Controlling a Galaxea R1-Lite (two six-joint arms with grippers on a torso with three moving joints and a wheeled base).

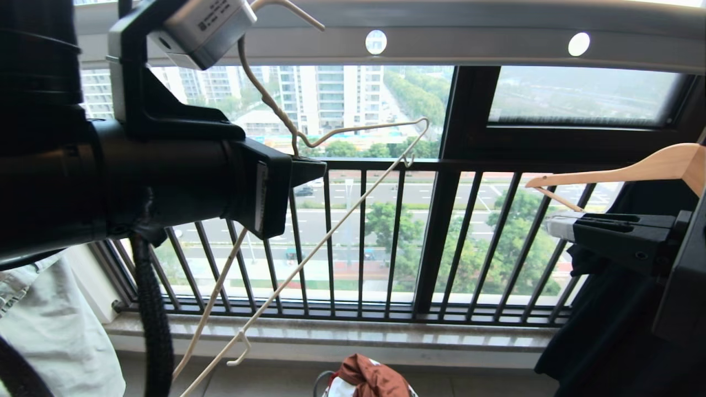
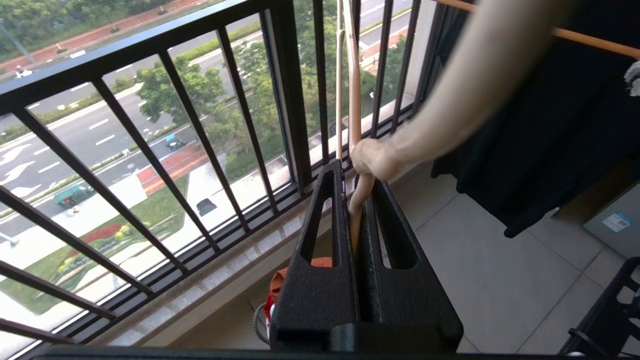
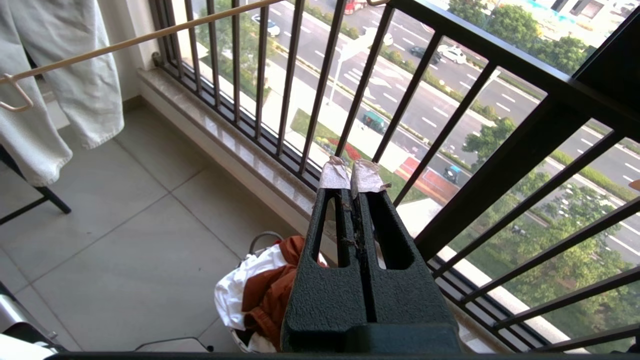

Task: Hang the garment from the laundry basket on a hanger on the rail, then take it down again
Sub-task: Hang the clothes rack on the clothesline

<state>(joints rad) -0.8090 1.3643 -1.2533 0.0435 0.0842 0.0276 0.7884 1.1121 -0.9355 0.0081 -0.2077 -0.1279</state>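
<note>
My left gripper (image 1: 315, 166) is raised before the window, shut on the twisted neck of the cream-white hanger (image 1: 331, 231). The hanger hangs tilted, one end low near the sill. Its hook rises to the grey rail (image 1: 474, 38); whether it rests on the rail does not show. In the left wrist view the left gripper (image 2: 353, 170) pinches the hanger (image 2: 354, 100). The rust-brown garment (image 1: 372, 377) lies in the laundry basket (image 1: 321, 381) on the floor below. My right gripper (image 3: 351, 172) is shut and empty above the garment (image 3: 270, 285) and laundry basket (image 3: 262, 237).
The black balcony railing (image 1: 441, 165) and stone sill (image 1: 331, 331) run close ahead. A wooden hanger (image 1: 634, 168) with a black garment (image 1: 606, 331) hangs at the right. An off-white garment (image 3: 60, 75) hangs at the left. White cloth (image 3: 235, 290) also lies in the basket.
</note>
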